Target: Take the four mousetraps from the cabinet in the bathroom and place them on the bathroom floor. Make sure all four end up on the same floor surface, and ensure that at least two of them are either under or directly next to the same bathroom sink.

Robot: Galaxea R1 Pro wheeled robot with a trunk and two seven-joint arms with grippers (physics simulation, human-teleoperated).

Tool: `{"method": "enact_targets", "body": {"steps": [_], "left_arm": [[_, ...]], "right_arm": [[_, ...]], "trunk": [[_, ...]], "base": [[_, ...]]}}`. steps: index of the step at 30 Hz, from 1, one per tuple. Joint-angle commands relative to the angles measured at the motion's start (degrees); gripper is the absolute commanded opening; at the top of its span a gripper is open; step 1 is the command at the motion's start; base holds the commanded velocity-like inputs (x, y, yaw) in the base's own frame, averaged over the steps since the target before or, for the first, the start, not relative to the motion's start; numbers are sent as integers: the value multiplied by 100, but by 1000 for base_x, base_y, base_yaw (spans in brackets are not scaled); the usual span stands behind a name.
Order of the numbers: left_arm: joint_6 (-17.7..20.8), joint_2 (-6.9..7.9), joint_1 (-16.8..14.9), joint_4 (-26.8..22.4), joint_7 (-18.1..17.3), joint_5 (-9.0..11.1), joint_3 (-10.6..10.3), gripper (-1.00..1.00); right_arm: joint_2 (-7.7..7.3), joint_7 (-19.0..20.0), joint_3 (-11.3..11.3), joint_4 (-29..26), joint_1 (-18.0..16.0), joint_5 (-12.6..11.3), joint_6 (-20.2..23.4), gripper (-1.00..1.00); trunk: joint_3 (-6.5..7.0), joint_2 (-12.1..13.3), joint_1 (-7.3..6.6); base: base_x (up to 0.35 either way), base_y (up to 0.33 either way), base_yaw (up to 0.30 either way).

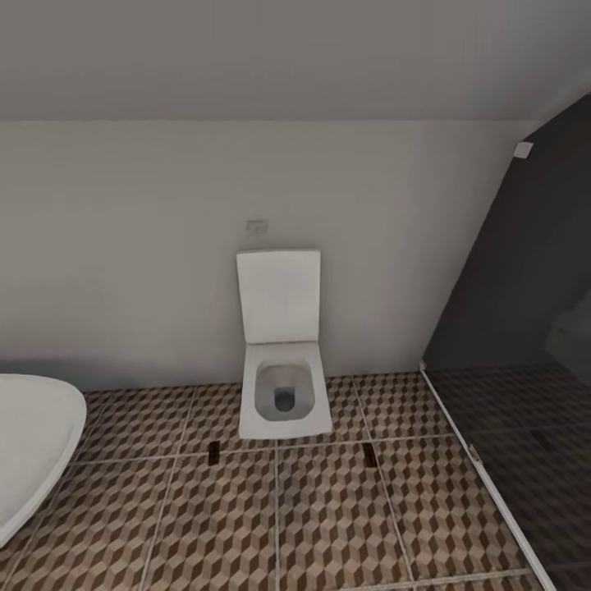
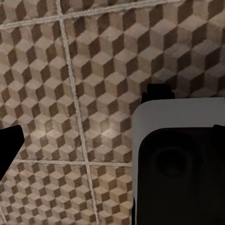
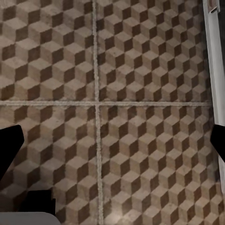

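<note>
**Ana:** What are your fingers doing?

**Me:** My left gripper (image 2: 115, 140) is wide open. One dark finger (image 2: 9, 145) sits far from the other, and nothing is held between them. Under them is the bathroom floor (image 2: 93, 70) with its little cube pattern. My right gripper (image 3: 112, 145) is wide open too, with one finger (image 3: 9, 145) at each side. It holds nothing and hangs over the same tiles, near a white strip (image 3: 213, 70).

**Ana:** Where are the mousetraps?

**Me:** I can see two from my head camera. They lie flat on the floor in front of the toilet (image 1: 283, 386). The left mousetrap (image 1: 213, 453) is just past the toilet's left corner. The right mousetrap (image 1: 370, 454) is a bit past its right corner. Both sit by the same grout line.

**Ana:** Are they close to your fingers?

**Me:** I cannot tell. The bathtub (image 1: 33, 443) is off to the left, and the dark glass screen (image 1: 525, 328) is to the right.
</note>
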Motion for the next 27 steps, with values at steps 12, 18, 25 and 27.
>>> {"method": "enact_targets", "body": {"steps": [12,18,25,27], "left_arm": [[-15,9,98,-28,47,50,-49,100],[-15,2,125,-35,47,50,-55,100],[-14,1,131,-37,47,50,-57,100],[-14,1,132,-37,47,50,-57,100]], "right_arm": [[1,-5,51,4,-3,-53,-16,100],[1,-5,51,4,-3,-53,-16,100],[1,-5,51,4,-3,-53,-16,100],[1,-5,51,4,-3,-53,-16,100]], "trunk": [[324,480,-264],[488,721,-396],[679,1001,-550],[733,1082,-594]], "base": [[0,0,0],[0,0,0],[0,0,0],[0,0,0]]}}
